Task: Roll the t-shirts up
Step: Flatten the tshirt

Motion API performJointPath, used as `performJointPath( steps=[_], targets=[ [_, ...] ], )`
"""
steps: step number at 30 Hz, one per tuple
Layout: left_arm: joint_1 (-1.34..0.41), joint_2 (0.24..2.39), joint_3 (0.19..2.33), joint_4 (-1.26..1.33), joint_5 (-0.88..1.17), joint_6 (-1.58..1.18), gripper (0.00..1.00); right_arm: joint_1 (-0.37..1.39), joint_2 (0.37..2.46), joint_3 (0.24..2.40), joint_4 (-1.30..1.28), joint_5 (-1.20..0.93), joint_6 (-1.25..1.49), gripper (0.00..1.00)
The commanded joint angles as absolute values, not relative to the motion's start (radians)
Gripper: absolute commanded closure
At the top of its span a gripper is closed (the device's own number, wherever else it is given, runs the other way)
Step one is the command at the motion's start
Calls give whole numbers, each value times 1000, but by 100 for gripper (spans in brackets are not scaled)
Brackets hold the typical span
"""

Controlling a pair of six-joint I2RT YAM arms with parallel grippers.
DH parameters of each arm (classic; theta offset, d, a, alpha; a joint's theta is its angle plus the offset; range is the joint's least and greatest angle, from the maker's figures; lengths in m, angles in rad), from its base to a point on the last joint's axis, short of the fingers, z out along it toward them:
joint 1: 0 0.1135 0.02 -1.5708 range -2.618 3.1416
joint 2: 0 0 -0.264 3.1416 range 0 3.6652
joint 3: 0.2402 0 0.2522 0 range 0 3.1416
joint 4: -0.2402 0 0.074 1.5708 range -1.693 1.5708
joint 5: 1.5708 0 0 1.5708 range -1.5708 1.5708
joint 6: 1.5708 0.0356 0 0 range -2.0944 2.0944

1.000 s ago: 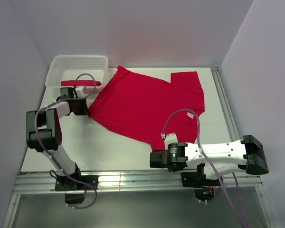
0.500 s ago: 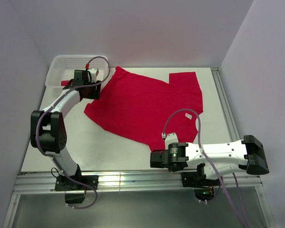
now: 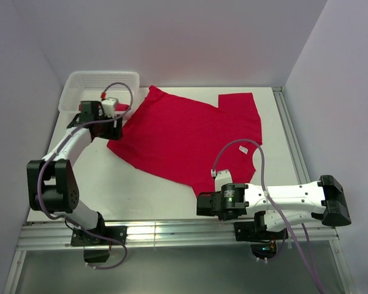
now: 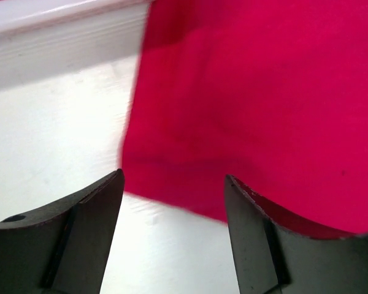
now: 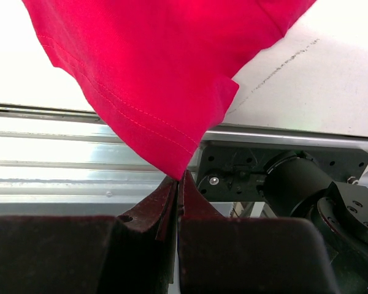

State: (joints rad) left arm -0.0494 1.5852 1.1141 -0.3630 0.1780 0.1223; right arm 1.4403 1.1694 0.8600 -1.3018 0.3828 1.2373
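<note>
One t-shirt (image 3: 190,131) lies spread at frame centre, where we see the right gripper (image 5: 179,176) pinching its lower corner, likely to anchor it, while the left gripper (image 4: 173,184) hangs wide open over its upper-left edge.

I'm seeing one red t-shirt (image 3: 190,138) lying spread across the white counter (image 3: 141,196). My left fingers (image 3: 115,127) are hovering at its left edge, just beside the white basket (image 3: 98,76). My right fingers (image 3: 201,204) are sitting at its near hem, that arm lying along the counter's near edge.
</note>
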Motion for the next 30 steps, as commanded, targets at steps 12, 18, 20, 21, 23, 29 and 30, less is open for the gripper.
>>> performJointPath(
  steps=[12, 18, 20, 21, 23, 29, 30],
  targets=[
    [291, 1644, 1045, -403, 661, 339, 28, 1443, 1152, 896, -1302, 430, 1250, 100],
    [298, 1686, 1042, -356, 732, 342, 28, 1445, 1149, 891, -1305, 422, 1261, 100],
    [299, 1706, 1051, -342, 713, 331, 29, 1445, 1144, 888, -1302, 420, 1259, 100],
    [301, 1715, 1046, -310, 710, 325, 29, 1443, 1141, 890, -1299, 420, 1259, 100],
    [310, 1723, 1034, -285, 718, 330, 29, 1443, 1144, 890, -1299, 419, 1258, 100],
    [311, 1789, 1072, -313, 773, 328, 30, 1443, 1149, 893, -1307, 420, 1256, 100],
    [311, 1790, 1074, -310, 784, 327, 31, 1443, 1147, 896, -1307, 420, 1255, 100]
  ],
)
